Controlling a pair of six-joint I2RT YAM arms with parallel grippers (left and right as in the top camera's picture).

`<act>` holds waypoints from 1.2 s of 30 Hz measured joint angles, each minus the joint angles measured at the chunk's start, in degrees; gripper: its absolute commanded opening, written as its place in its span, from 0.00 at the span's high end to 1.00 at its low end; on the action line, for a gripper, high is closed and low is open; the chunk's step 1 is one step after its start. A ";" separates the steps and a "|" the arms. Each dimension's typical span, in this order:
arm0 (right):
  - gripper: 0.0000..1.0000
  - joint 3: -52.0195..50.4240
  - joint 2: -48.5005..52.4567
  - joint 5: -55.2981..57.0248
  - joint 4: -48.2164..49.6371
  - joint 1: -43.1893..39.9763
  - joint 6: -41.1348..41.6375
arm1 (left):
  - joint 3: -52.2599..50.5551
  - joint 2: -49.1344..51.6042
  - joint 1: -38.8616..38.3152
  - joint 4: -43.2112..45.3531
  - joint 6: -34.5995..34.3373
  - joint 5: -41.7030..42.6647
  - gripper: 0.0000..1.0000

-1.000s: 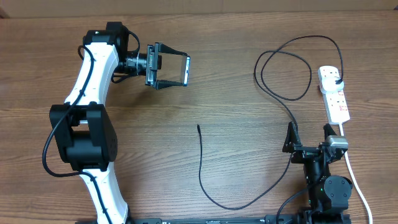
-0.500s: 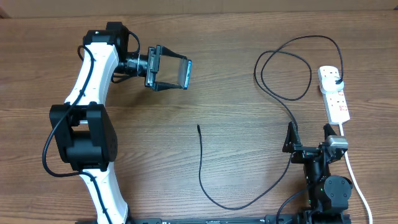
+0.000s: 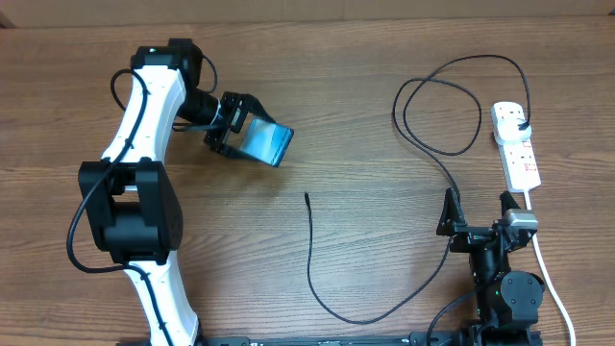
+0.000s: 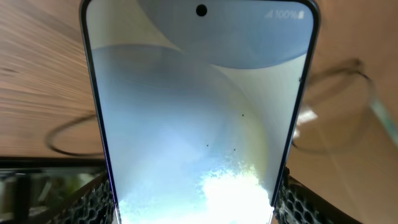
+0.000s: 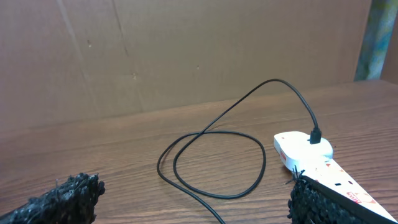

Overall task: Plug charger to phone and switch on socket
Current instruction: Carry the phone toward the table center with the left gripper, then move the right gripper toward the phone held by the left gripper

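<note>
The left gripper (image 3: 240, 133) is pinching the phone (image 3: 269, 144) across its long edges. In the left wrist view the mesh-padded fingers (image 4: 297, 202) press on both sides of the lit screen. The phone is off the wooden table (image 3: 365, 58), tilted, and far across the table from the power strip (image 3: 519, 154). The right gripper (image 3: 478, 216) sits just beside the strip's near end with its fingers spread wide and nothing between them.

The charger cable (image 3: 309, 250) has its black plug (image 3: 520, 119) seated in the strip's far end. From there it loops away from the strip, passes close by the right gripper, and ends with its connector tip (image 3: 306, 197) loose on the wood, roughly between strip and phone.

Several things could go wrong from here:
- The phone is held only by its slim edges, so a quick wrist turn could let it slide out of the pads.
- Its front-camera hole points away from the gripper, so the charging port is probably at the end nearest the wrist (hard to reach there).
- The tip is small and lies flat, so the right fingers could nudge it aside rather than catch it.
- The cable runs right by the right gripper, and a snag there might tug the plug out of the strip.

Whether the strip's switch is on cannot be told.
</note>
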 measured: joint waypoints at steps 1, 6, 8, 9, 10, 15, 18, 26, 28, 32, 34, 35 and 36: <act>0.00 0.00 0.00 0.00 -0.02 0.00 0.00 | 0.00 0.00 -0.26 -0.46 -0.02 -1.46 0.96; 0.00 0.00 0.00 0.02 -0.02 0.00 0.00 | 0.00 0.00 -2.14 -1.77 0.00 -8.94 0.96; 0.00 0.00 0.00 0.02 -0.02 -0.02 0.00 | 0.00 0.00 -2.93 -2.03 0.00 -11.34 0.96; 0.00 0.00 0.00 0.00 -0.04 0.00 -0.02 | 0.00 0.00 -3.30 -2.16 0.00 -12.26 0.96; 0.00 0.00 0.00 0.02 -0.04 0.00 0.00 | 0.00 0.00 -3.74 -2.27 0.00 -13.20 0.96; 0.00 0.00 0.00 0.00 -0.02 0.00 0.00 | 0.00 0.00 -5.68 -2.36 0.00 -15.69 0.96; 0.00 0.00 0.00 0.00 0.00 0.00 -0.02 | 0.00 0.00 -6.58 -2.25 0.00 -16.13 0.96; 0.00 0.00 0.00 0.00 0.00 -0.02 0.00 | 0.00 0.00 -7.37 -2.14 0.00 -16.81 0.96; 0.00 0.00 0.00 0.00 2.38 -0.02 0.00 | 0.00 0.00 -7.37 -2.14 0.00 -16.96 0.96; 0.00 0.00 -0.02 -0.63 7.89 -0.02 3.08 | 0.00 0.00 -7.37 -1.66 0.00 -16.98 0.96; 0.00 0.00 -0.07 -1.25 9.09 -0.02 6.73 | 0.00 0.00 -7.37 -1.01 0.00 -16.98 0.96; 0.00 0.00 -0.07 -1.57 9.09 -0.02 8.41 | 0.00 0.00 -7.37 -0.92 0.00 -16.98 0.96; 0.00 0.00 -0.07 -2.27 8.83 -0.02 10.40 | 0.00 0.00 -7.37 -0.94 0.00 -16.96 0.96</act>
